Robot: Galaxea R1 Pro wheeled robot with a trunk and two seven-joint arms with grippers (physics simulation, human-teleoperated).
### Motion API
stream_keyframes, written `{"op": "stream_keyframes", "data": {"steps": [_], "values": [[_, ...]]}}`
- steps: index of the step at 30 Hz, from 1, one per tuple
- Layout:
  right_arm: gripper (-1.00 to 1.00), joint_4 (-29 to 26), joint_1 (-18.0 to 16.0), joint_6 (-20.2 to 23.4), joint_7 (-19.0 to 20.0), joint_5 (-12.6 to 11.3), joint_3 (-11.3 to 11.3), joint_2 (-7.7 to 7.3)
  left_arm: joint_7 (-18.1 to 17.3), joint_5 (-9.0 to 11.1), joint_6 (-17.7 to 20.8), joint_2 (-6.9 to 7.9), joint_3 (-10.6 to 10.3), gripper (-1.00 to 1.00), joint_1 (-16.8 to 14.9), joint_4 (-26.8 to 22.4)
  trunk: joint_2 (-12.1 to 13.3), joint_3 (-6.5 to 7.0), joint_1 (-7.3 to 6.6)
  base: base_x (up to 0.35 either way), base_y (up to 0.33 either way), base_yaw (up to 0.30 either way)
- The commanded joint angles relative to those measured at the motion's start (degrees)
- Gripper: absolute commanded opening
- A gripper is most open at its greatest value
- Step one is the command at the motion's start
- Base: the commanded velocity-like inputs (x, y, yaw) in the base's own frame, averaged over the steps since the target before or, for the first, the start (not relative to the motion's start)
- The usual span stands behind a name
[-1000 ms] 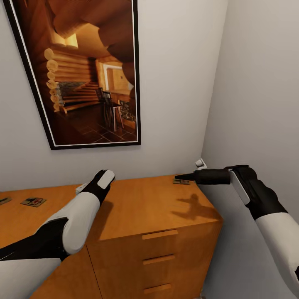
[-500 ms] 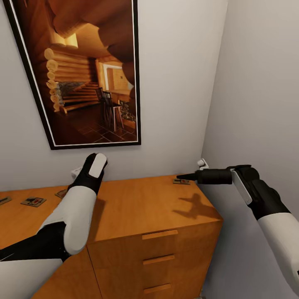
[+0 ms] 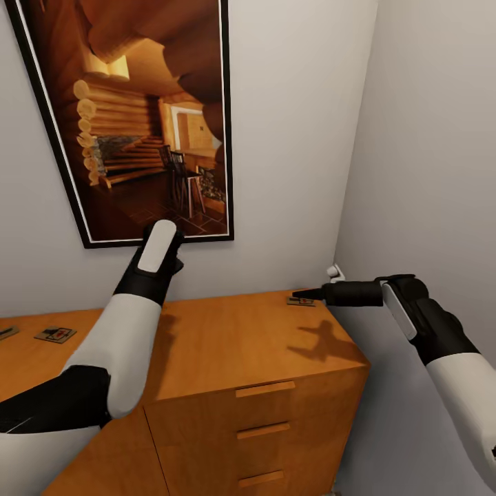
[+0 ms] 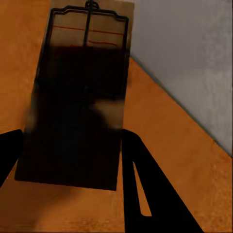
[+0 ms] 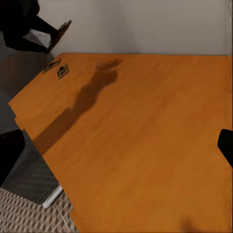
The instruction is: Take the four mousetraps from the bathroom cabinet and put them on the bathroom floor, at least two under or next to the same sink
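A: Where do we stand with the left end effector?

B: We hold a mousetrap between its two dark fingers, the plate's long axis running out along them, away from the wrist. In the head view we see the left arm raised above the cabinet, in front of the framed picture.

A: And the right end effector?

B: It points along the back edge of the cabinet top, its tip just over another mousetrap lying flat near the wall. We cannot tell whether its jaws are apart or together.

A: The others?

B: One trap lies flat at the far left of the cabinet top, and a dark sliver at the picture's edge may be the fourth. Those two sit far nearer our left arm; the one by the wall belongs to the right.

A: What does the next move turn on?

B: We judge that the held trap must go down to the bathroom floor, which shows patterned below the cabinet's edge in the right wrist view.
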Motion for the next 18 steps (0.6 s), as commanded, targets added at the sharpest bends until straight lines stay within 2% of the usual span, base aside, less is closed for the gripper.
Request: {"op": "stream_keyframes", "data": {"steps": [1,2,3,4,5,7,8,10,11,14,15,18], "values": [[1.0,0.0,-0.1,0.2,-0.4,-0.2,0.1,-0.09,0.4,2.8,1.1,-0.01,-0.9,-1.0,-0.1,-1.0,0.0,-0.07,0.0,0.0,0.0,0.0],[1.0,0.0,-0.1,0.2,-1.3,-0.1,0.1,-0.19,0.4,7.9,1.5,0.03,-2.8,-1.0,-0.3,-3.1,0.0,-0.07,0.0,0.0,0.0,0.0],[1.0,0.0,-0.1,0.2,-1.9,-0.1,0.1,-0.25,0.4,10.6,1.7,0.07,-3.9,-1.0,-0.3,-4.3,0.0,-0.07,0.0,0.0,0.0,0.0],[1.0,0.0,-0.1,0.2,-3.2,0.1,0.0,-0.4,0.4,16.0,2.0,0.2,-6.0,-1.0,-0.3,-6.8,0.0,-0.07,0.0,0.0,0.0,0.0],[1.0,-0.1,-0.1,0.2,-4.1,0.3,0.0,-0.54,0.4,18.7,2.1,0.26,-7.0,-1.0,-0.4,-8.1,0.0,-0.07,0.0,0.0,0.0,0.0],[1.0,-0.1,-0.1,0.2,-8.1,1.5,0.0,-1.42,0.4,28.2,2.3,0.45,-11.2,-1.0,-0.5,-13.7,0.0,-0.07,0.0,0.0,0.0,0.0],[1.0,-0.2,-0.1,0.2,-9.1,1.9,0.0,-1.64,0.4,30.3,2.3,0.48,-12.1,-1.0,-0.6,-15.1,0.0,-0.07,0.0,0.0,0.0,0.0],[1.0,-0.3,-0.1,0.2,-12.9,2.8,0.0,-2.23,0.3,37.0,2.3,0.54,-14.8,-1.0,-1.4,-20.7,0.0,-0.07,0.0,0.0,0.0,0.0],[1.0,-0.3,-0.1,0.2,-13.5,2.9,0.0,-2.36,0.3,38.3,2.2,0.55,-15.1,-1.0,-1.6,-21.9,0.0,-0.07,0.0,0.0,0.0,0.0],[1.0,-0.7,-0.1,0.3,-15.4,3.3,0.2,-3.95,0.2,45.1,2.0,0.56,-16.3,-1.0,-2.3,-27.1,0.0,-0.07,0.0,0.0,0.0,0.0],[1.0,-0.8,-0.1,0.3,-15.5,3.4,0.2,-4.31,0.2,46.2,1.9,0.55,-16.4,-1.0,-2.3,-27.6,0.0,-0.07,0.0,0.0,0.0,0.0],[1.0,-0.9,0.2,0.3,-15.8,3.4,1.5,-5.61,0.0,53.2,1.7,0.53,-16.8,-1.0,-2.5,-29.7,0.0,-0.07,0.0,0.0,0.0,0.0]]}}
